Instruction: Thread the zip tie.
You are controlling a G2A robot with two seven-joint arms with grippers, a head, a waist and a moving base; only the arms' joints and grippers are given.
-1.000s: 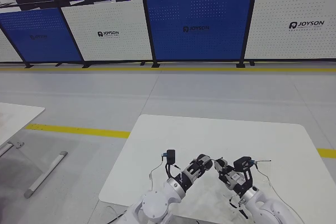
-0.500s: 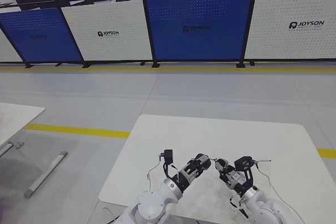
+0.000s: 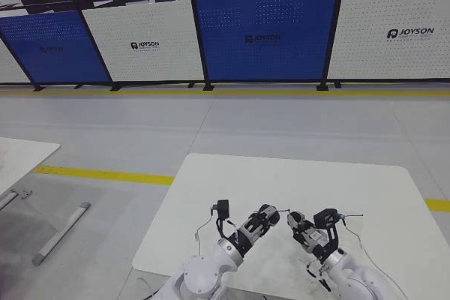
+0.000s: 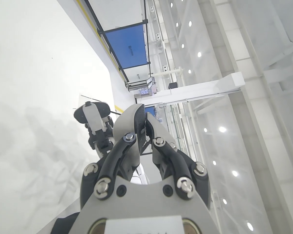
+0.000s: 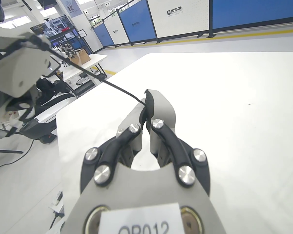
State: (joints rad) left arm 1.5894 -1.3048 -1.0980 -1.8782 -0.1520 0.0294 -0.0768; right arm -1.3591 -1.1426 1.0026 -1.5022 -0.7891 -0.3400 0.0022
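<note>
A thin black zip tie [image 5: 105, 81] stretches taut in the air between my two grippers, well above the white table [image 3: 322, 180] near its front edge. My right gripper [image 5: 145, 103] is shut on one end of the tie, the pads pinching it. The other end runs to my left gripper [image 5: 36, 41], which is shut on it. In the top view the left gripper [image 3: 268, 216] and right gripper [image 3: 294, 222] face each other a short gap apart, with the zip tie [image 3: 282, 211] as a fine line between them. In the left wrist view the left gripper [image 4: 145, 122] has its pads pressed together, and the right gripper [image 4: 92, 115] sits just beyond.
The table top [image 5: 222, 86] is bare and white, with free room behind and to both sides of the grippers. Blue and white partition panels [image 3: 262, 37] stand far behind. Another white table [image 3: 15, 161] stands off to the left.
The left gripper has drawn slightly to the left, away from the right gripper, widening the gap the tie spans. The right gripper has barely moved.
</note>
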